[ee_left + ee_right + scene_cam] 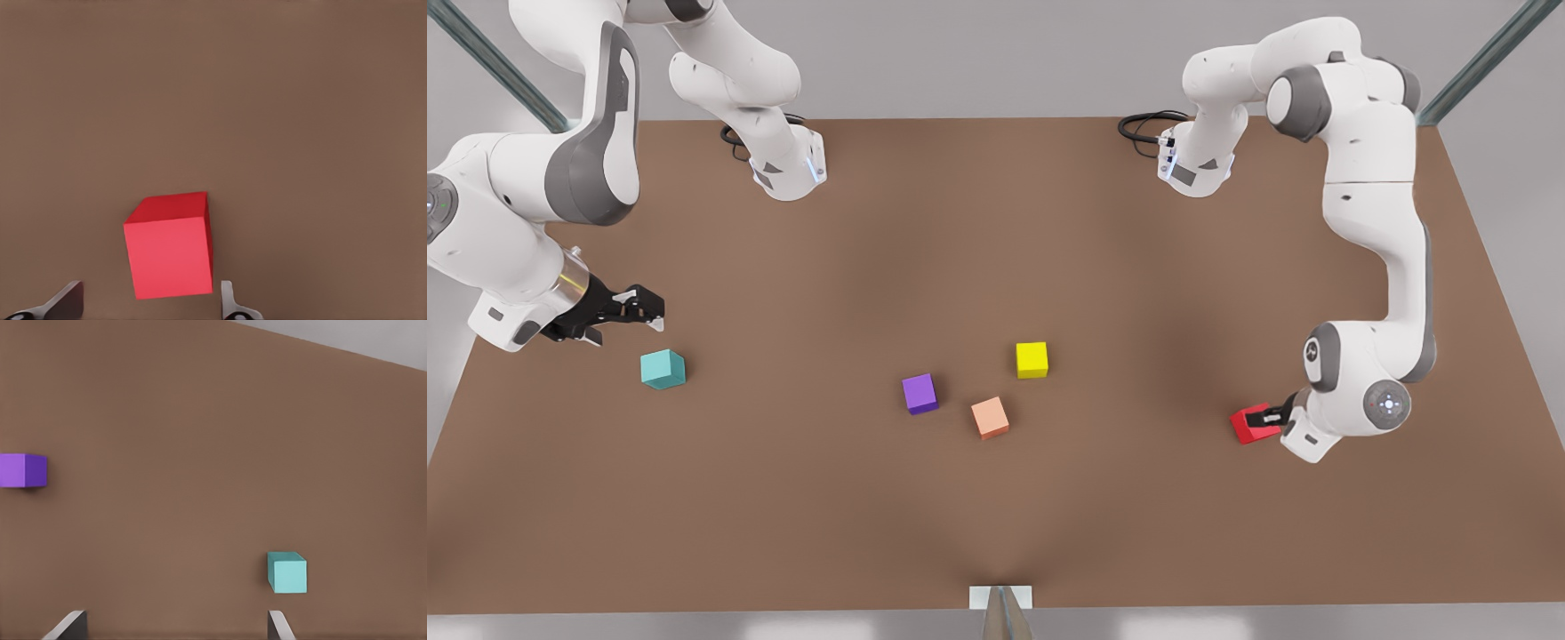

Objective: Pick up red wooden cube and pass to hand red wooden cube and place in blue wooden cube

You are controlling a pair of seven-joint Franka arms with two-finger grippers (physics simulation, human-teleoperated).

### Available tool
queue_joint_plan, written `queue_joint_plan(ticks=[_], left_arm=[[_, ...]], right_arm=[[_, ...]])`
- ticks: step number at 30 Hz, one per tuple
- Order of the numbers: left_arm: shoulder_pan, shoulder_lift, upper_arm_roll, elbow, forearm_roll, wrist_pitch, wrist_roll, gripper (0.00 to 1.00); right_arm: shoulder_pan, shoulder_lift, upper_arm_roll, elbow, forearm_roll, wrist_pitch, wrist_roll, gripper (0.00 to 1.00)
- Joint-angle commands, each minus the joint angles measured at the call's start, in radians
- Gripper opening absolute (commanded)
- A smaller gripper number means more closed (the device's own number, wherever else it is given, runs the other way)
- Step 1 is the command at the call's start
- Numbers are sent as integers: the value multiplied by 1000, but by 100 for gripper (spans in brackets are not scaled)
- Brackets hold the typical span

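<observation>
1. Nearest the front camera, a salmon cube (990, 417) lies on the brown table (996, 533), with a purple cube (919, 393) just to its left and a yellow cube (1032, 359) a little farther back.
2. At the front view's right, the left gripper (1272, 416) sits low over the red wooden cube (1249, 424), its fingers (230, 303) spread on either side, not gripping it.
3. At the front view's left, the right gripper (645, 313) waits above the table, fingers (279, 627) spread, near the blue wooden cube (663, 368), which rests well apart from the red one.
</observation>
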Motion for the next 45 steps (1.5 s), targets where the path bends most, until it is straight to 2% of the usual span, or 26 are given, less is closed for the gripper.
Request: queue_joint_plan(ticks=[1,25,26,28,33,36,38,40,43,45], left_arm=[[-8,25,0,8,6,99,-66,100],[-28,129,28,-1,1,124,-152,100],[-28,132,28,-1,1,136,-155,80],[-26,131,28,2,0,135,-152,65],[-26,111,23,3,-2,128,-152,62],[-36,112,-49,37,-3,78,-183,62],[-28,111,-172,176,-40,-203,-240,62],[-26,114,-258,259,-205,-372,-235,62],[-26,116,-390,284,-503,-413,-238,62],[-28,149,-422,322,-693,-389,-225,62]], right_arm=[[1,0,0,0,0,-6,-26,100],[1,0,0,-3,-2,-12,-38,100],[1,0,-2,-3,0,-12,-38,100],[1,0,-2,-4,0,-12,-38,100],[1,0,-2,-4,-2,-22,-38,100],[1,0,0,-4,-2,-21,-38,100],[1,0,0,-4,0,-22,-38,100],[5,0,3,-4,0,-22,-36,100],[6,2,3,-4,-2,-22,-36,100],[12,6,8,-3,0,-16,-36,100]])
